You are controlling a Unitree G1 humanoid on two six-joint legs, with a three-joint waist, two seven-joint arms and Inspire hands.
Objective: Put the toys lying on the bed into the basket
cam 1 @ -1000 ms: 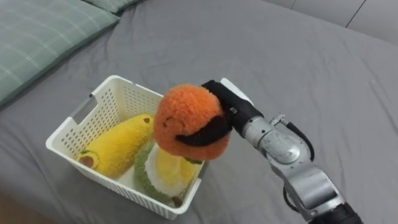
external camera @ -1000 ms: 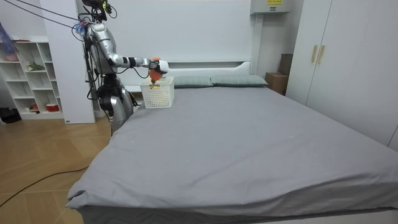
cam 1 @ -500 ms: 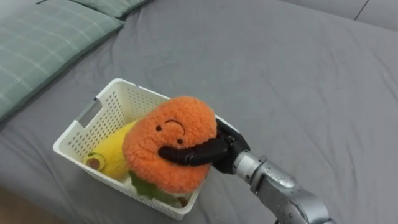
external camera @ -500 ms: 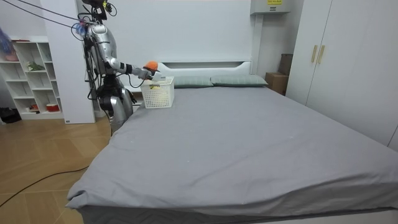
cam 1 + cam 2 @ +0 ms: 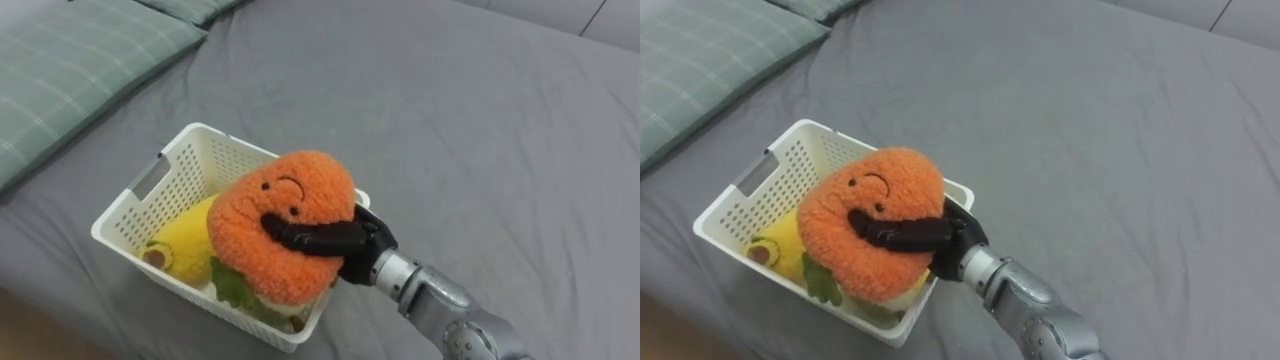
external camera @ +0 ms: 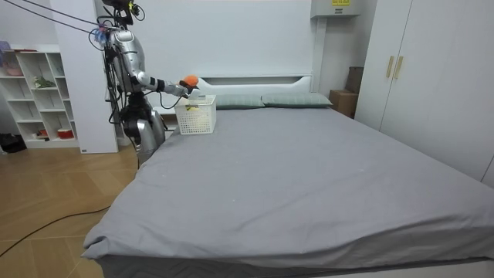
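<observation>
Right hand (image 5: 345, 245) grips orange plush (image 5: 265, 205) above white basket (image 5: 190, 165); best lowered inside the rim before fingers uncurl.

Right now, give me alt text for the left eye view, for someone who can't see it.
The robot's right hand grips an orange plush toy over a white basket on a grey bed; a yellow toy lies inside.

Orange plush toy (image 5: 300, 190) — over white basket (image 5: 215, 160).
</observation>
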